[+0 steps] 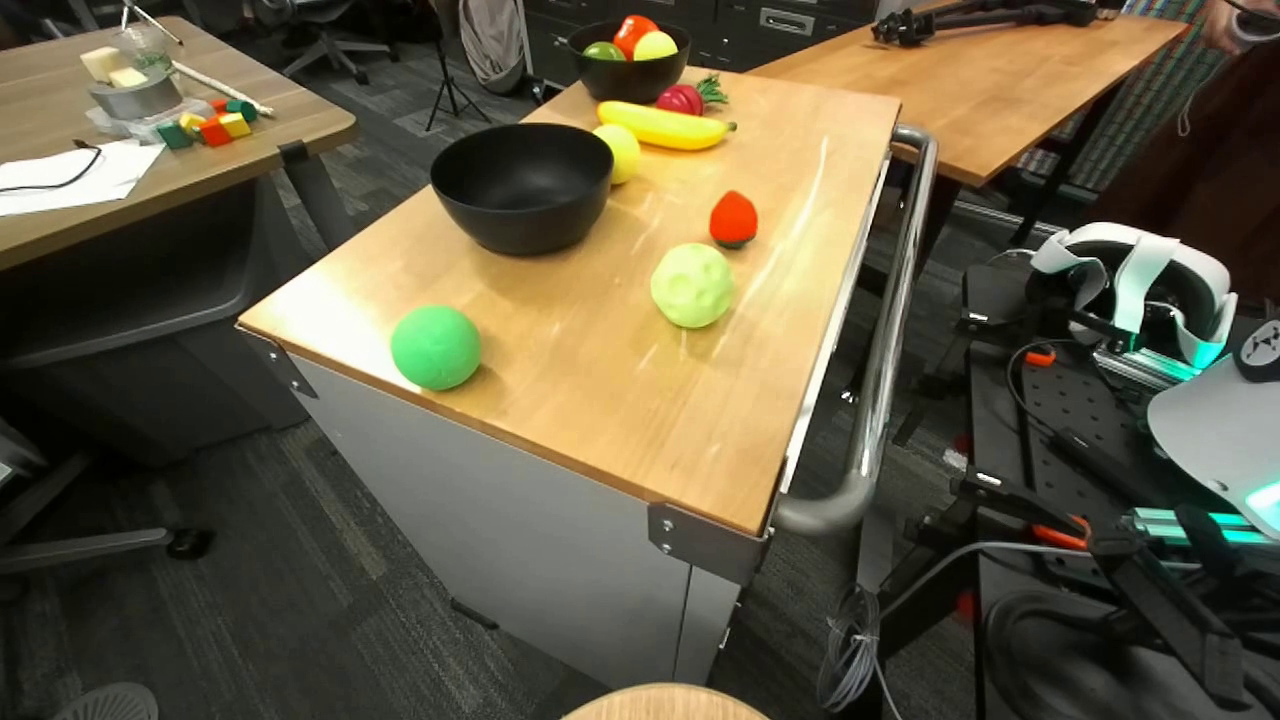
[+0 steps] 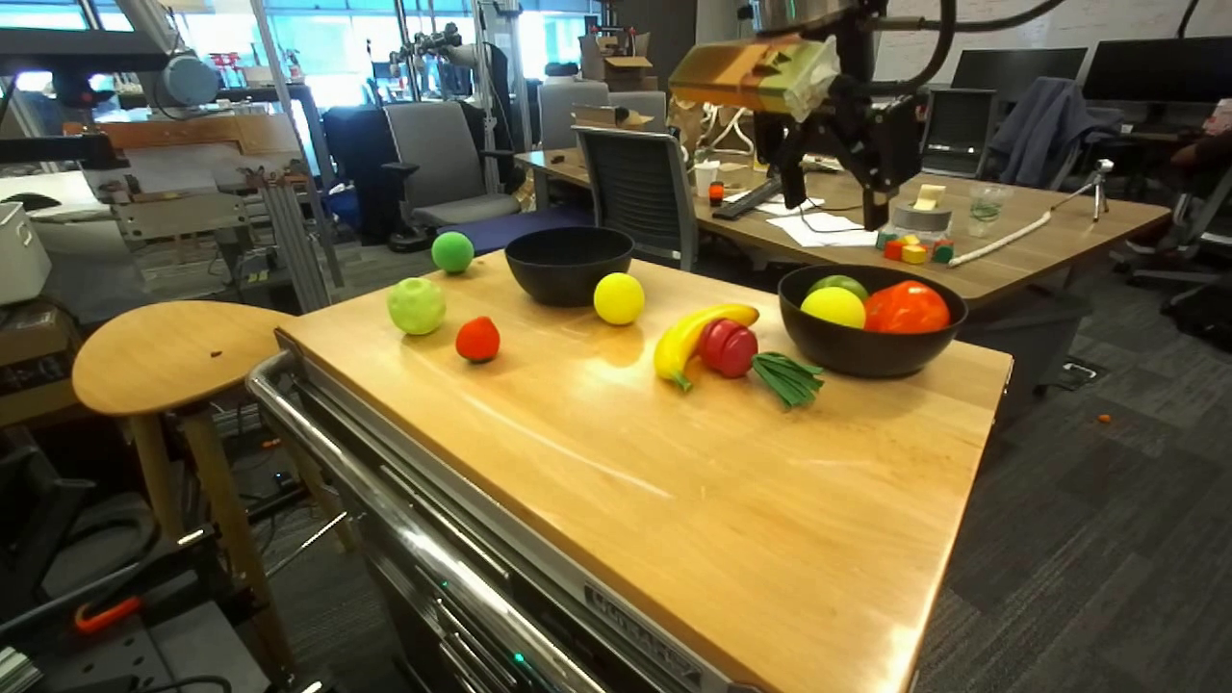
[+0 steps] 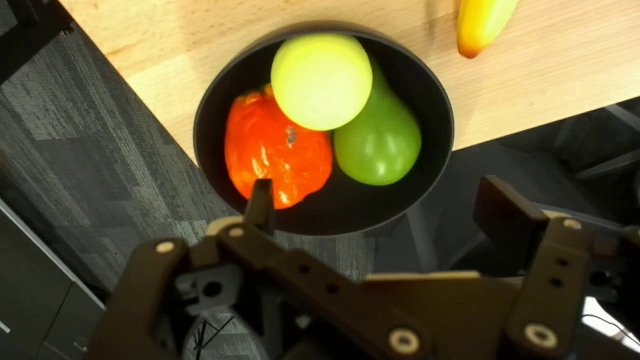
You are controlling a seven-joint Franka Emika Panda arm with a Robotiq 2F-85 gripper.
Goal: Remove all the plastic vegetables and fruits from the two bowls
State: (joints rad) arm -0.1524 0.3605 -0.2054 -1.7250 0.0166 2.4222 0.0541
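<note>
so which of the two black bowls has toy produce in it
The bowl beside the leafy-topped radish: it holds a red tomato, a yellow ball and a green pear-shaped piece. The other bowl, nearer the bright green ball, shows nothing inside.

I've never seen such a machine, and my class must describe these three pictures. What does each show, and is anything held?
The machine is a robot arm, ending in a two-fingered tool that stands open, holding nothing. Two pictures come from cameras outside it, in different places. The third comes from a wrist camera, looking down past the fingers into a black bowl containing a yellow ball, a red tomato and a green pear. On the wooden top lie a banana, a radish with leaves, another yellow ball, a small red piece, a pale green ball and a bright green ball; a second black bowl there shows nothing inside.
</note>
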